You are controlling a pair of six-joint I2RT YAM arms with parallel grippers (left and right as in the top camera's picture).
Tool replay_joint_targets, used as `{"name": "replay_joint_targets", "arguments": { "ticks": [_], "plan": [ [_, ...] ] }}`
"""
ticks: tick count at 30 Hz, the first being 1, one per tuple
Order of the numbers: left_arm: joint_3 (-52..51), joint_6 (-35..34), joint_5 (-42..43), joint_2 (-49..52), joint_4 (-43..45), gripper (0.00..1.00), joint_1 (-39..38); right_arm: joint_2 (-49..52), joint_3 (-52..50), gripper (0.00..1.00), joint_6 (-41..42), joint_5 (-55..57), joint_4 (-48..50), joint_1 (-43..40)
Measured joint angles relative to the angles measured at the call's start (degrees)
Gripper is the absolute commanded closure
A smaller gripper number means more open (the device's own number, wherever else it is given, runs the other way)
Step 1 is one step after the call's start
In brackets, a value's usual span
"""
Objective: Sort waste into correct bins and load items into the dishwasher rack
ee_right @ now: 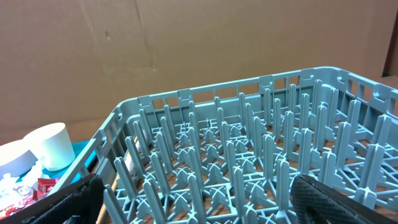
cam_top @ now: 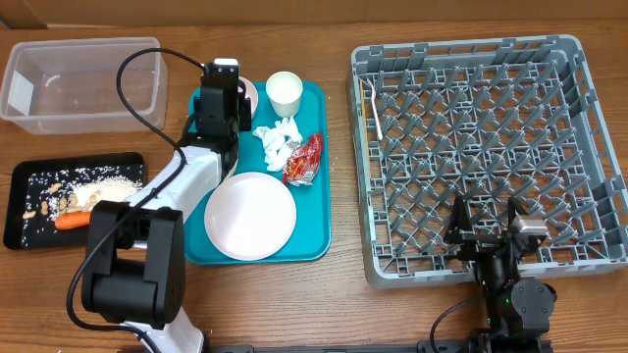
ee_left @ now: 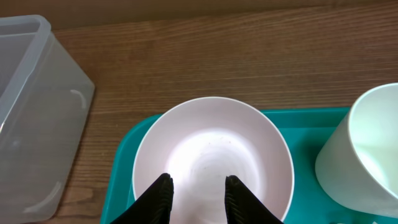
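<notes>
My left gripper (ee_left: pixel 198 186) is open, its black fingertips (ee_left: pixel 163 186) apart over the inside of a small white bowl (ee_left: pixel 211 155) at the teal tray's back left, with nothing between them. Beside the bowl stands the white cup (cam_top: pixel 285 93). Crumpled tissue (cam_top: pixel 278 142), a red wrapper (cam_top: pixel 304 159) and the round plate (cam_top: pixel 250 216) lie on the same tray. The black tray (cam_top: pixel 29 176) holds rice (cam_top: pixel 98 186), nuts (cam_top: pixel 37 208) and a carrot stick (cam_top: pixel 74 222). The clear tub (cam_top: pixel 78 83) stands at the back left. My right gripper (ee_right: pixel 199 205) hangs wide open over the grey dishwasher rack (cam_top: pixel 486 157).
The teal tray (cam_top: pixel 314 235) lies between the bins and the rack. A thin utensil (cam_top: pixel 373 108) rests in the rack's left side. The left arm's base (cam_top: pixel 220 348) stands at the front, its cable looping over toward the tub. Cardboard walls the back.
</notes>
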Motion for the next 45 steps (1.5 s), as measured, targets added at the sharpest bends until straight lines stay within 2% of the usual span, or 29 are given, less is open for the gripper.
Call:
{"name": "replay_joint_targets", "arguments": {
  "ticks": [4,8,11,16,20,25,29,34,45],
  "plan": [
    [0.0,0.0,1.6,0.0,0.1,0.74,0.2,0.0,0.0,0.0,0.0,0.0,0.0,0.0],
    [0.4,0.0,1.8,0.0,-4.2,0.67,0.7,0.0,0.0,0.0,0.0,0.0,0.0,0.0],
    [1.0,-0.7,0.8,-1.3,-12.8,0.78,1.0,0.0,0.0,0.0,0.0,0.0,0.0,0.0],
    [2.3,-5.2,-0.7,-9.1,-28.7,0.87,1.4,0.0,0.0,0.0,0.0,0.0,-0.1,0.0],
    [3.5,-9.4,0.3,-15.0,-36.9,0.94,2.2,0.0,0.0,0.0,0.0,0.0,0.0,0.0],
    [3.9,-11.7,5.6,-13.4,-44.7,0.96,2.6,0.0,0.0,0.0,0.0,0.0,0.0,0.0],
    [3.9,-13.6,8.5,-7.3,-45.7,0.96,2.6,0.0,0.0,0.0,0.0,0.0,0.0,0.0],
    [3.9,-14.4,10.4,-2.2,-42.7,0.96,2.6,0.0,0.0,0.0,0.0,0.0,0.0,0.0],
    [3.9,-14.5,11.0,-0.5,-36.0,0.96,2.7,0.0,0.0,0.0,0.0,0.0,0.0,0.0]
  ]
}}
